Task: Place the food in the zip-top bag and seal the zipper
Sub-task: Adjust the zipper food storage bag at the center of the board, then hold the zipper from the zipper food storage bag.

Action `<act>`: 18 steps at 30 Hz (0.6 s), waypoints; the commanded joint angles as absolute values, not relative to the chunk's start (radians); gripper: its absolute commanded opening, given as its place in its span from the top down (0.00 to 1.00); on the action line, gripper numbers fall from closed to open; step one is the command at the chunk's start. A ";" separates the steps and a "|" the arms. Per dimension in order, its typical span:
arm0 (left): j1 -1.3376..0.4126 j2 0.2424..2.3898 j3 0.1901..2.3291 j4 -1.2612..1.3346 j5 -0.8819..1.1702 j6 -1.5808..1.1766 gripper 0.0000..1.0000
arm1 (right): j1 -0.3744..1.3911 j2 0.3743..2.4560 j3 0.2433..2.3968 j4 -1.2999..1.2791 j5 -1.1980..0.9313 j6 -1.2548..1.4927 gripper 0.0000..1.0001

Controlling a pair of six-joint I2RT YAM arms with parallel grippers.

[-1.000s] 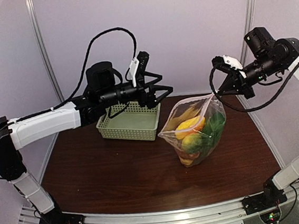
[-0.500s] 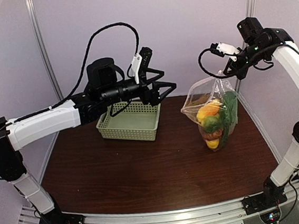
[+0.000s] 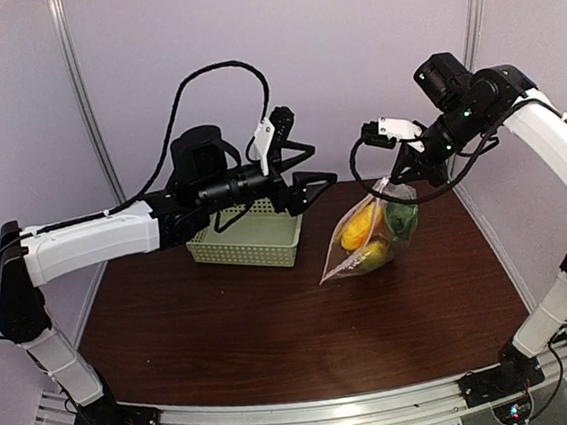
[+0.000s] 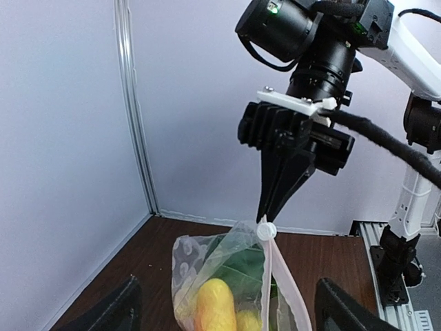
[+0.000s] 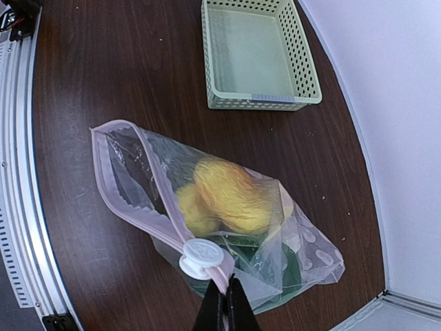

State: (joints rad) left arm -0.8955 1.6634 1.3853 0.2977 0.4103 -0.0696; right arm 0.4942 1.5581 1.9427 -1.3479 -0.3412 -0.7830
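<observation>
- The right pincer [image 5: 222,303] is pinching tight on the zipper [image 5: 138,194], right beside its white slider [image 5: 201,256], and is holding the zip-top bag [image 3: 371,236] up by that corner.
- Compared with half a second ago, the right pincer is sitting further left and nearer the middle of the table [image 3: 224,329]. The bag, which was then hanging straight down on the right, is now slanting, with the far end of its open mouth pointing left and toward the near edge.
- A second ago the bag was resting on the table with its mouth up. Whether its low corner is touching the wood now cannot be told.
- The left pincer [image 3: 316,166] is standing wide open with nothing in it. It is hovering just left of the bag's top corner, a little further right than before.
- The bag is carrying the food: yellow round pieces [image 5: 227,196] are lying in the middle, and a dark green piece [image 3: 401,218] is sitting below the gripped corner.
- The zipper's pink strips are gaping apart along most of the mouth, coming together only at the slider.
- The pale green basket [image 3: 245,234] is standing at the back of the table, under the left arm and well apart from the bag, in the same spot as before.
</observation>
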 commanded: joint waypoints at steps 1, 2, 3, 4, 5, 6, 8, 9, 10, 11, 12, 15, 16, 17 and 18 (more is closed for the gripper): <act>-0.950 1.734 1.384 0.450 0.431 -0.052 0.14 | 0.509 1.559 1.955 -1.442 -0.445 -0.756 1.00; -0.969 1.751 1.393 0.465 0.419 -0.060 0.15 | 0.511 1.564 1.960 -1.444 -0.458 -0.749 1.00; -0.989 1.768 1.405 0.475 0.401 -0.064 0.15 | 0.513 1.567 1.962 -1.443 -0.467 -0.742 1.00; -1.010 1.783 1.420 0.476 0.375 -0.061 0.16 | 0.516 1.570 1.962 -1.442 -0.471 -0.736 1.00; -1.029 1.798 1.436 0.475 0.325 -0.060 0.17 | 0.519 1.572 1.962 -1.441 -0.473 -0.727 1.00; -1.045 1.810 1.449 0.475 0.273 -0.063 0.18 | 0.521 1.575 1.962 -1.440 -0.478 -0.720 1.00; -1.065 1.833 1.465 0.492 0.175 -0.099 0.22 | 0.525 1.578 1.962 -1.437 -0.483 -0.707 1.00; -1.070 1.842 1.467 0.513 0.139 -0.127 0.27 | 0.525 1.579 1.962 -1.435 -0.485 -0.701 1.00; -1.074 1.853 1.463 0.533 0.091 -0.156 0.30 | 0.526 1.579 1.962 -1.431 -0.489 -0.696 1.00; -1.076 1.862 1.460 0.557 0.069 -0.181 0.33 | 0.526 1.578 1.962 -1.428 -0.492 -0.689 1.00; -1.078 1.870 1.459 0.575 0.052 -0.206 0.37 | 0.526 1.579 1.962 -1.424 -0.495 -0.680 1.00; -1.088 1.893 1.473 0.593 0.021 -0.207 0.45 | 0.526 1.582 1.964 -1.418 -0.497 -0.663 1.00; -1.090 1.902 1.485 0.587 0.016 -0.195 0.48 | 0.526 1.582 1.966 -1.419 -0.498 -0.661 1.00; -1.092 1.910 1.497 0.573 0.015 -0.184 0.50 | 0.526 1.581 1.969 -1.420 -0.499 -0.661 1.00; -1.093 1.920 1.510 0.559 0.015 -0.172 0.51 | 0.526 1.579 1.970 -1.420 -0.499 -0.660 1.00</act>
State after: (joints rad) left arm -1.0908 1.8847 1.4475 0.5030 0.0864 -0.1703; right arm 0.5190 1.5772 1.9438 -1.3499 -0.4644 -0.6914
